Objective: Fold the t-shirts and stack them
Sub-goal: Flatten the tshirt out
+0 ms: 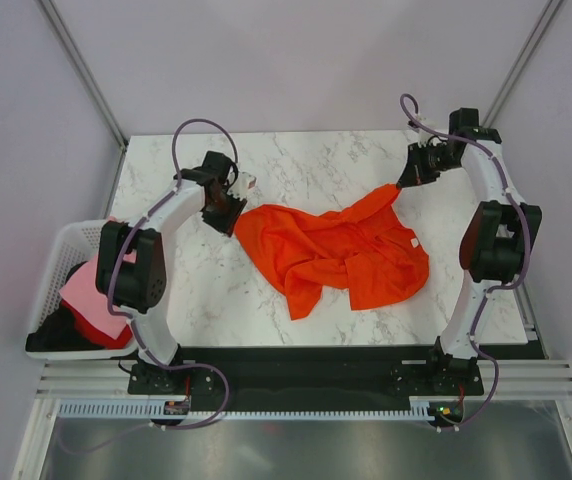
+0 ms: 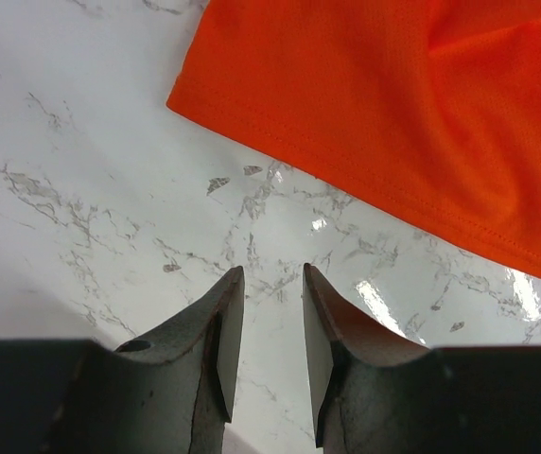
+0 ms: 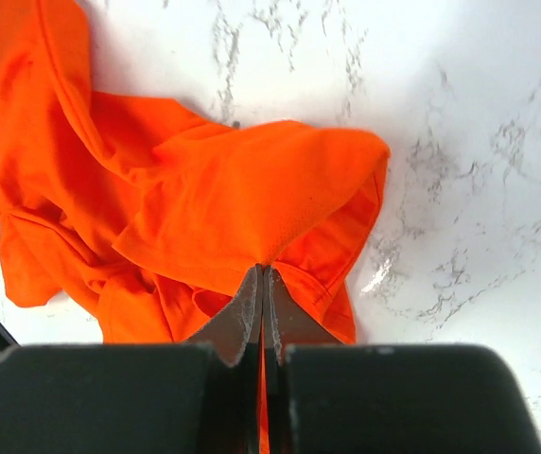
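An orange t-shirt (image 1: 341, 250) lies crumpled on the middle of the marble table, with a small white label at its right side. My right gripper (image 1: 402, 184) is shut on the shirt's far right corner and holds it pulled up and back; the right wrist view shows the jaws pinching orange cloth (image 3: 252, 199). My left gripper (image 1: 234, 222) is open and empty just left of the shirt's left edge; in the left wrist view its hem (image 2: 365, 123) lies ahead of the fingers, apart from them. Pink (image 1: 91, 290), red and black shirts lie in the basket.
A white lattice basket (image 1: 58, 262) stands off the table's left edge beside the left arm. The enclosure walls stand close around the table (image 1: 316, 160).
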### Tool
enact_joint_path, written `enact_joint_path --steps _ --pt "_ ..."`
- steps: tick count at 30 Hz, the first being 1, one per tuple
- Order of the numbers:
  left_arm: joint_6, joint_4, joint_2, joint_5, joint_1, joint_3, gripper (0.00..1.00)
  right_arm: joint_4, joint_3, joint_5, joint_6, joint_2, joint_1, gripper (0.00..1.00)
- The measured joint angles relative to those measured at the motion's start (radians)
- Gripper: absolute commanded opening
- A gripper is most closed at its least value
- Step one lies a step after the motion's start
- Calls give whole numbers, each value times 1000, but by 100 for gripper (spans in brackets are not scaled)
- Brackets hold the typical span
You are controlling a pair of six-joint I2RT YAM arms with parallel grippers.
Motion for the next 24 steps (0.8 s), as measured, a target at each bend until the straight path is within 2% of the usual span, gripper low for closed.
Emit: enact_joint_path --steps 5,14,24 --pt "-4 16 45 -8 8 26 39 5 13 -19 1 -23 15 0" --pt "-15 18 255 3 53 235 39 4 13 -19 0 -22 28 0" --pt "-23 -10 359 36 88 340 38 3 12 -15 0 -22 28 0"
